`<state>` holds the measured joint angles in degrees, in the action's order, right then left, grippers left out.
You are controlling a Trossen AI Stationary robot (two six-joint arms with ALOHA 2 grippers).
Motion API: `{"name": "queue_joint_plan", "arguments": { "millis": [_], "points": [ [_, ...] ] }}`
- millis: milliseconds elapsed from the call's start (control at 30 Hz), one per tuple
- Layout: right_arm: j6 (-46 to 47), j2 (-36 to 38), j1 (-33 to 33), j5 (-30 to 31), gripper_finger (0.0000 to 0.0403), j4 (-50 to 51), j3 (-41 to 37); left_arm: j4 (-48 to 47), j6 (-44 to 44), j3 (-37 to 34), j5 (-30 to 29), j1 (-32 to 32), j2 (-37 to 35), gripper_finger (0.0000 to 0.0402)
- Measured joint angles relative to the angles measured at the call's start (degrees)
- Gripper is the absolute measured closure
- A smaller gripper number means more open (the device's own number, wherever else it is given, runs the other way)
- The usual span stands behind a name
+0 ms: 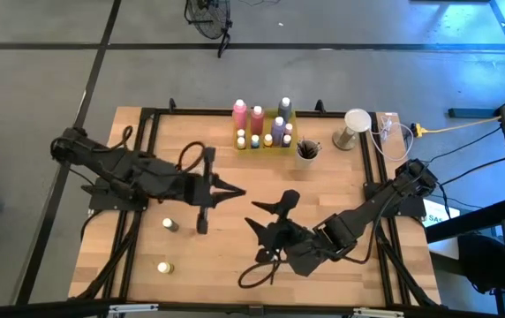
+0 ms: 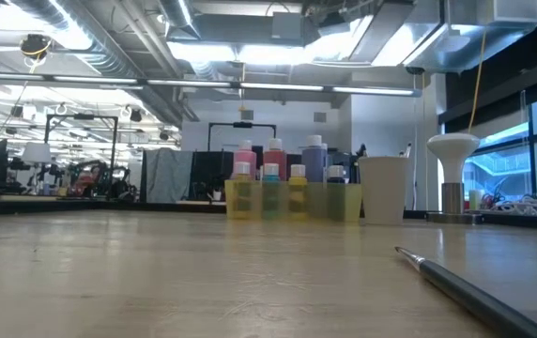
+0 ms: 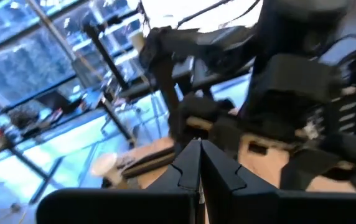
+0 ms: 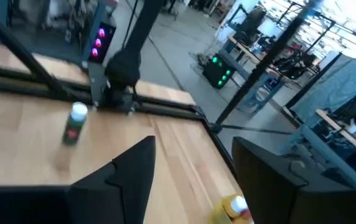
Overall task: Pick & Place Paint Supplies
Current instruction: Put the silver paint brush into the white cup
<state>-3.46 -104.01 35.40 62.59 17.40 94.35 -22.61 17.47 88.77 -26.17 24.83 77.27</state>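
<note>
Left gripper: the left gripper (image 1: pixel 235 192) hangs over the table's centre, left of the middle, fingers pressed together with nothing between them.
Right gripper: the right gripper (image 1: pixel 268 215) hovers just right of centre, jaws parted and empty, pointing toward 9 o'clock.
Loose bottles: two small paint bottles stand apart on the bare wood, one (image 1: pixel 170 224) at about 8 o'clock from the table's centre, the other (image 1: pixel 163 267) near the front-left, closer to 7 o'clock. The right wrist view shows a green-labelled one (image 4: pixel 74 124) upright.
Stored supplies: pink, purple and small pale-capped bottles sit in the yellow tray (image 1: pixel 281 144) at 12 o'clock; the cup (image 1: pixel 306 152) just to its right holds brushes.
Brush: the low view shows a dark-handled paintbrush (image 2: pixel 475 292) lying flat on the table; its place in the high view cannot be told.
Handling: the bottles look light, rigid and smooth-sided, likely to tip if nudged; a grasp across the body below the cap seems safest. The brush is thin and would need a pinch at mid-handle.
Edges: a black frame (image 1: pixel 146 119) borders the table on all sides.
Open room: the wood around both loose bottles is bare, so approach from above is free; the tray end is crowded.
</note>
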Motion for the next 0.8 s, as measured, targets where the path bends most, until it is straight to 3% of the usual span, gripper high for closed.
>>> {"name": "queue_joint_plan", "arguments": {
  "millis": [433,800],
  "points": [
    [-15.4,0.0,-2.5,-3.3,0.0188,-22.4,0.0,8.7,-0.7,0.0,-2.5,5.0,0.4,0.0400],
    [-22.0,0.0,-2.5,-12.1,0.0200,-29.4,0.0,9.2,-1.7,0.0,-3.9,5.9,0.4,0.0400]
  ]
}}
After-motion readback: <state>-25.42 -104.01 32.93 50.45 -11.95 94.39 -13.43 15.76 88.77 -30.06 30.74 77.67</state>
